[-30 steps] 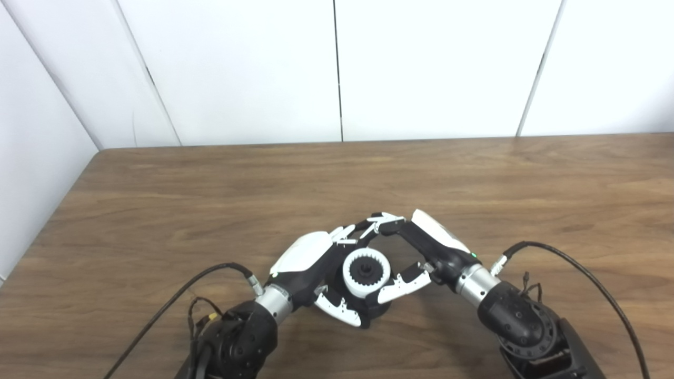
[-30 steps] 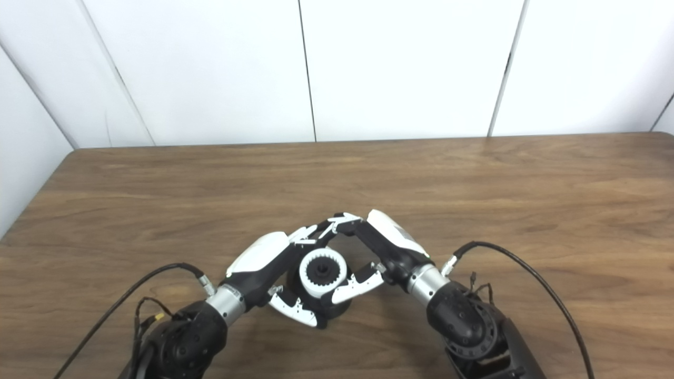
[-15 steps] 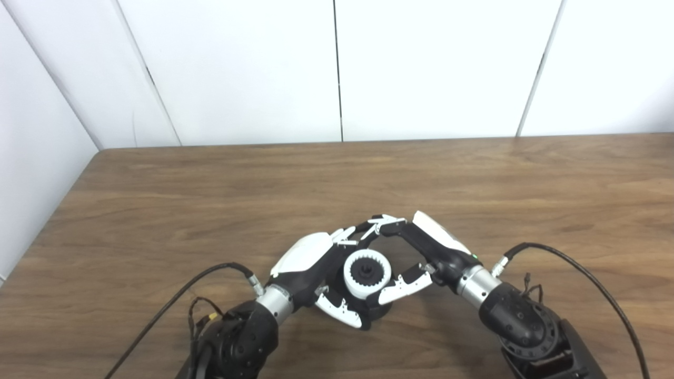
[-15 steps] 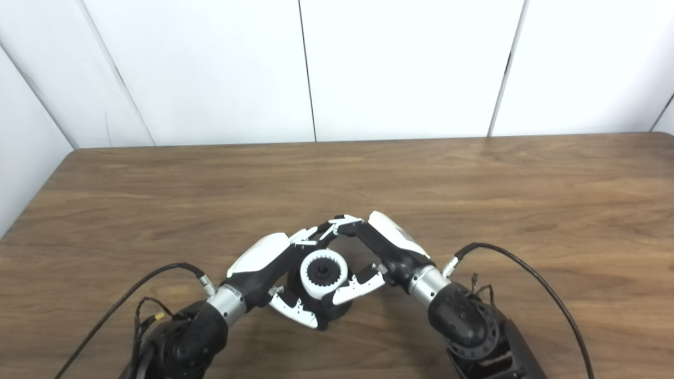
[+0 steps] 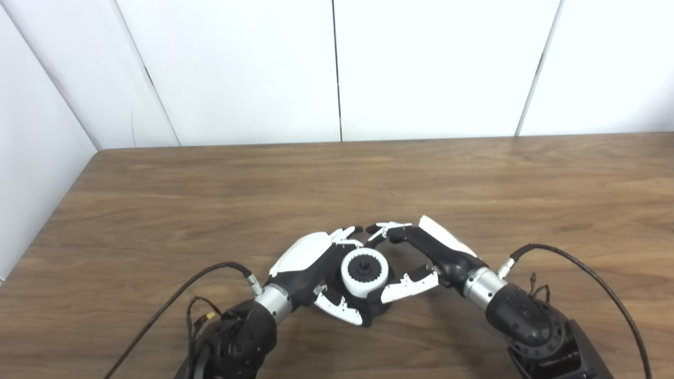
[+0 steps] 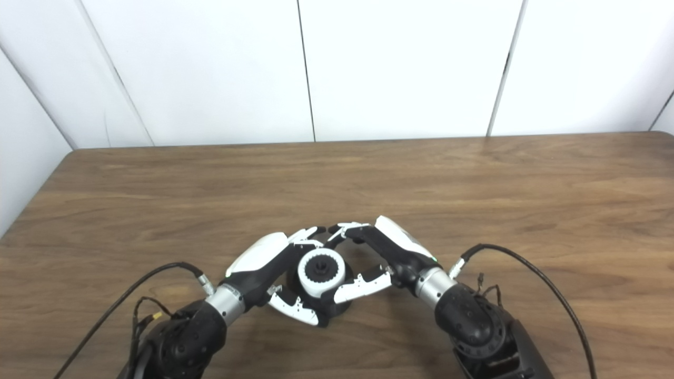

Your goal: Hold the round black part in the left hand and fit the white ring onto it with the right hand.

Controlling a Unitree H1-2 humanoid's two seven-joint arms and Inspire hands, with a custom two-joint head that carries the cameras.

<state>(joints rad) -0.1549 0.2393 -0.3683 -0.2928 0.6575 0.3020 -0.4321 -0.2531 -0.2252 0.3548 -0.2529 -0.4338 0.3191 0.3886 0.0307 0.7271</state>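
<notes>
The white ring [image 5: 365, 273] sits down on the round black part [image 5: 377, 310], whose black hub shows through the ring's middle. My left hand [image 5: 308, 263] is shut on the black part from the left, its thumb under the near side and its fingers curled behind. My right hand [image 5: 429, 252] stands to the right with fingers apart. Its fingertips hover just beyond the ring's far edge, and its thumb lies by the lower right of the part. I see a small gap between those fingers and the ring.
The wooden table [image 5: 474, 184] stretches away toward a white panelled wall [image 5: 337, 68]. Black cables [image 5: 579, 258] loop out from both wrists onto the tabletop near the front. The table's left edge [image 5: 68, 195] runs close to the side wall.
My right hand has drawn back to the right, so its fingertips no longer cross the left hand's. The ring sits lower on the black part.
</notes>
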